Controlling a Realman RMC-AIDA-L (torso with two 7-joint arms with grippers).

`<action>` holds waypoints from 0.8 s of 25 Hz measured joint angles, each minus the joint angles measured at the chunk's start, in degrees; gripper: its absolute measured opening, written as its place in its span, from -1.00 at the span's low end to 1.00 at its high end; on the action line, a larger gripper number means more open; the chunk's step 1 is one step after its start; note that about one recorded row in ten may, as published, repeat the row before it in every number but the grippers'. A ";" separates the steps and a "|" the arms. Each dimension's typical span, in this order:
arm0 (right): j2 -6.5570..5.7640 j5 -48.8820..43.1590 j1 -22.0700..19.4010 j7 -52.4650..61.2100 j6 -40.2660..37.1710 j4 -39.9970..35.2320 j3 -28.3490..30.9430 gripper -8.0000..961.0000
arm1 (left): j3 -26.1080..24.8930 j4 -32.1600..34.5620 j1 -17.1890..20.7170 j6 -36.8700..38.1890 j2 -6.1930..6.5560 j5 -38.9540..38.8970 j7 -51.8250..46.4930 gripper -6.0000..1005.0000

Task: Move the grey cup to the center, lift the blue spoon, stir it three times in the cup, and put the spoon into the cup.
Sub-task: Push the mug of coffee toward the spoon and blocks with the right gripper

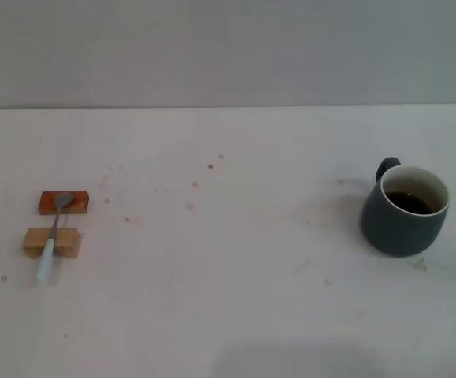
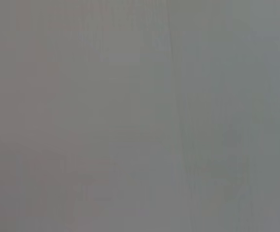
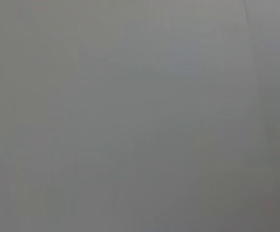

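Four things on the bench (image 1: 228, 315) — no end effector in view, state unknowable.
Cup (image 1: 405, 211) far right; spoon (image 1: 55, 235) far left, across two wooden blocks (image 1: 52, 242).

no arm, wrist housing or fingers in head view. both wrist views filled edge to edge by flat featureless grey, faint vertical streaks only. no casing, cable, screw or marking of robot body to be made out anywhere.
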 joint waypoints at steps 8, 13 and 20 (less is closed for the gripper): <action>0.01 -0.07 -0.64 0.03 1.65 1.28 -0.05 -0.99 | 0.38 0.09 0.32 0.08 -0.06 0.01 -0.02 0.64; -0.28 0.11 0.91 1.14 7.85 0.59 0.24 -0.99 | 0.55 0.09 0.32 0.06 -0.09 -0.03 -0.04 0.64; -0.33 0.27 6.61 1.35 17.74 -2.27 0.61 -0.99 | 0.53 -0.04 0.19 0.10 -0.01 -0.03 -0.07 0.63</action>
